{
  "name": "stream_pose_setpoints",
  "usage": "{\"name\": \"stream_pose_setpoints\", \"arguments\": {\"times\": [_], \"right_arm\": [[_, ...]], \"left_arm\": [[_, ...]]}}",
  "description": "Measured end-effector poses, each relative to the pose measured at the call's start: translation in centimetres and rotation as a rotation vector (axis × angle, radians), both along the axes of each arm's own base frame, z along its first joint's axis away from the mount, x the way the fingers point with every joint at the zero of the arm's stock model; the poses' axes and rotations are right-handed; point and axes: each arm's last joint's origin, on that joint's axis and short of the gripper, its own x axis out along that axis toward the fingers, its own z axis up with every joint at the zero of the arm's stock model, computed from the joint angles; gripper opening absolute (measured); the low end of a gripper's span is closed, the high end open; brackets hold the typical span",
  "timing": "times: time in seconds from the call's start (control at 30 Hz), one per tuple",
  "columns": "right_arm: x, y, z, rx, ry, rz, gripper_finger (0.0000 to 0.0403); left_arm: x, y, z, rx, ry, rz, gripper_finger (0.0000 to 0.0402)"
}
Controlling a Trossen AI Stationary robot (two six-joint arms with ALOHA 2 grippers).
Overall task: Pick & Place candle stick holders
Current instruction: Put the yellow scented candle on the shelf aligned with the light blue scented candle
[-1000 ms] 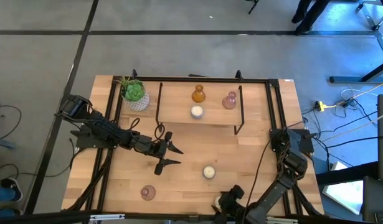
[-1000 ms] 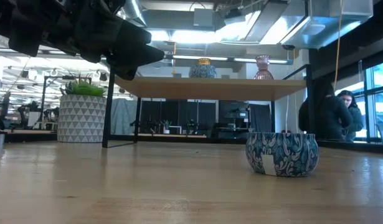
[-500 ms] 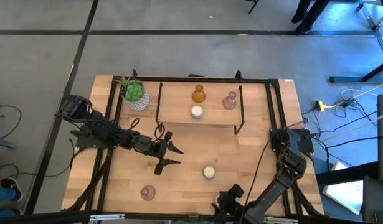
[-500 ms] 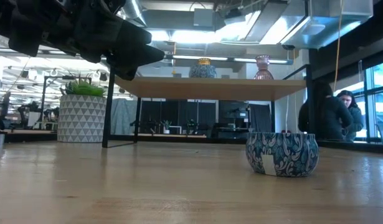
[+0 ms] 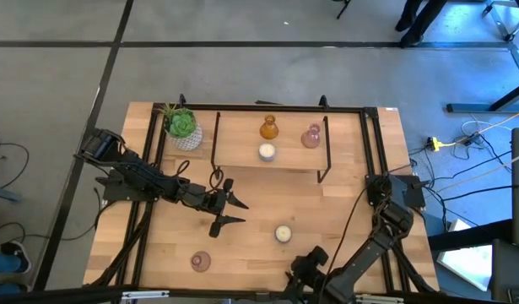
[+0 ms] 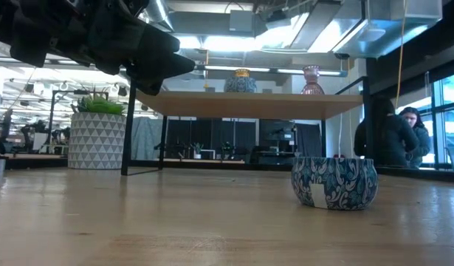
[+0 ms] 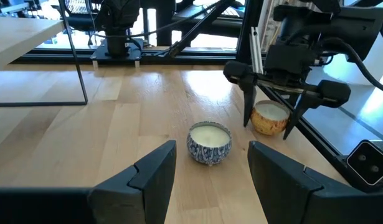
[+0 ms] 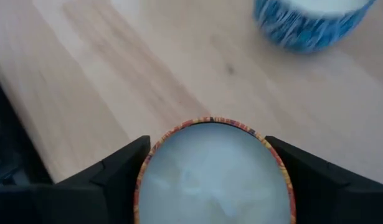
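The right gripper (image 7: 270, 93) pinches the orange-rimmed candle holder (image 8: 213, 171) at the table's 6 o'clock edge. The left gripper (image 5: 228, 210), spread, idles mid-table. Risk: a shallow rim grip may slip, dropping it off the edge.

Orange-rimmed candle (image 8: 213, 171) sat betw. right gripper (image 8: 210, 165) fingers; blue-patterned one (image 7: 209, 142) just beyond, upright. Others well away.

No legible text, label, brand, number or sign appeared in any view; the small white patch on the blue-patterned candle tin (image 6: 334, 182) could not be read.
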Motion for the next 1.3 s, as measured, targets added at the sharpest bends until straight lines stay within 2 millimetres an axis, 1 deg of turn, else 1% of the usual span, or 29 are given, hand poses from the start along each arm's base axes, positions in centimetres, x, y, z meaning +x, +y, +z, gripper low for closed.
{"name": "stream_pose_setpoints", "arguments": {"times": [0.3, 0.4, 0.6, 0.73, 0.83, 1.03, 1.13, 1.3], "right_arm": [[0.9, -1.7, 4.4, -0.045, -0.076, 0.007, 0.0291], [1.0, -2.5, 6.9, -0.079, -0.072, -0.004, 0.0291], [1.1, -5.0, 11.9, -0.181, -0.011, -0.058, 0.0291], [1.7, -7.3, 14.3, -0.243, 0.055, -0.102, 0.0291], [2.6, -9.6, 15.4, -0.285, 0.09, -0.137, 0.0291], [4.4, -14.1, 17.4, -0.326, 0.143, -0.128, 0.0291], [4.5, -15.8, 18.9, -0.38, 0.127, -0.109, 0.0291], [3.7, -17.9, 21.6, -0.428, 0.09, -0.09, 0.0291]], "left_arm": [[0.0, 0.0, 0.0, 0.0, 0.001, 0.0, 0.0196], [0.0, 0.0, -0.1, 0.003, 0.009, 0.0, 0.0196], [0.0, 0.0, -0.2, 0.004, 0.015, 0.0, 0.0196], [0.0, 0.0, -0.2, 0.004, 0.016, -0.001, 0.0196], [0.0, 0.0, -0.2, 0.003, 0.017, -0.001, 0.0196], [-0.1, 0.0, -0.3, -0.003, 0.028, -0.009, 0.0196], [-0.1, 0.0, -0.3, -0.008, 0.036, -0.009, 0.0196], [-0.1, -0.1, -0.4, -0.008, 0.05, -0.016, 0.0196]]}}
